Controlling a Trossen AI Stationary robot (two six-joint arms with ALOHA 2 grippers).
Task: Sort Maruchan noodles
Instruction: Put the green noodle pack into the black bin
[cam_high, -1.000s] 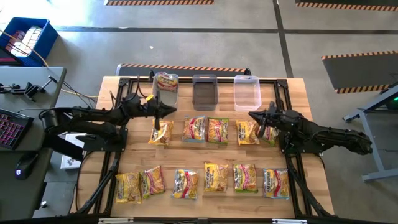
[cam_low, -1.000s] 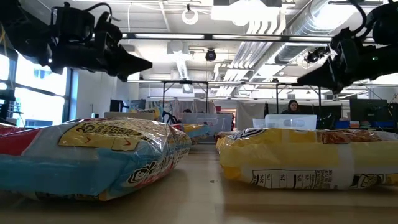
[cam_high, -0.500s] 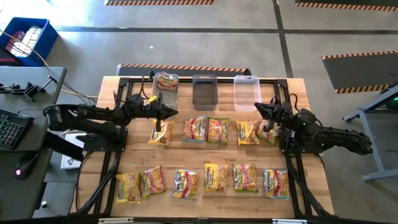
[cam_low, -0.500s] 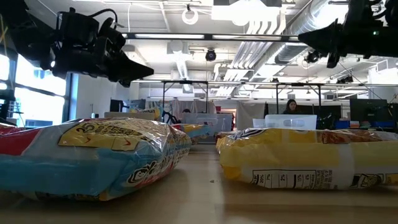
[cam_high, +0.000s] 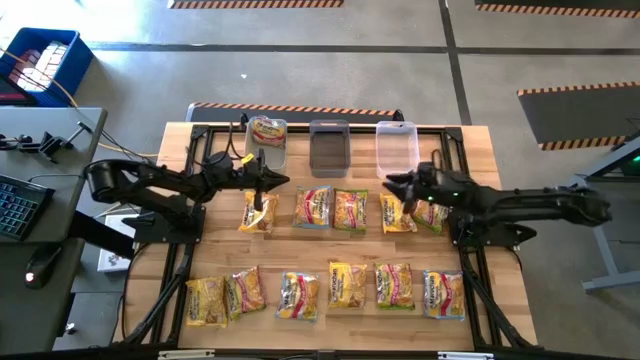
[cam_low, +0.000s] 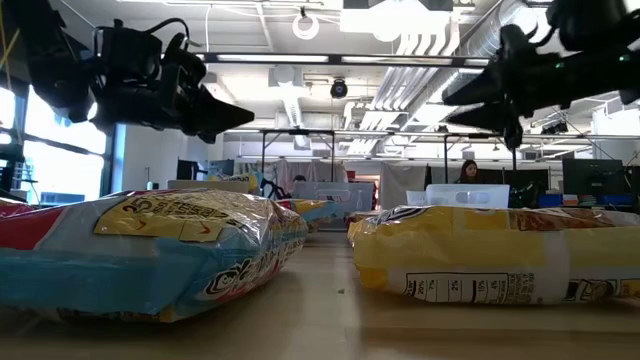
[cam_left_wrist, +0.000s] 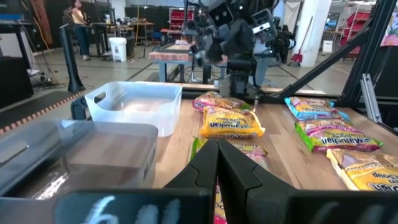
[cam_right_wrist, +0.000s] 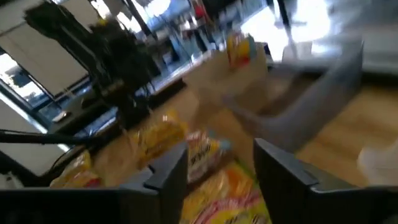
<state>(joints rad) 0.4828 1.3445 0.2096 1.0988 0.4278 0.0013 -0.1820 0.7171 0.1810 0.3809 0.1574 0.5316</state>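
Maruchan noodle packets lie flat on the wooden table in two rows: a far row (cam_high: 313, 207) and a near row (cam_high: 347, 283). One more packet (cam_high: 266, 130) lies in the left clear tub. My left gripper (cam_high: 285, 181) hovers shut and level, above the far row's left end, past packet (cam_high: 258, 213); its tip also shows in the left wrist view (cam_left_wrist: 217, 148). My right gripper (cam_high: 388, 182) hovers open above the table, over packet (cam_high: 398, 212) at the far row's right part. Its fingers stand apart (cam_low: 447, 112) with nothing between them (cam_right_wrist: 217, 168).
Three tubs stand along the far edge: a clear one (cam_high: 267, 150), a dark one (cam_high: 329, 148) and a clear one (cam_high: 398, 148). Black frame rails (cam_high: 470, 270) run along both table sides. A desk with a keyboard (cam_high: 15, 205) stands at the left.
My right gripper has reached toward the table's left, rising and then coming lower. It has rolled about its own axis and opened. The packets lie as before.
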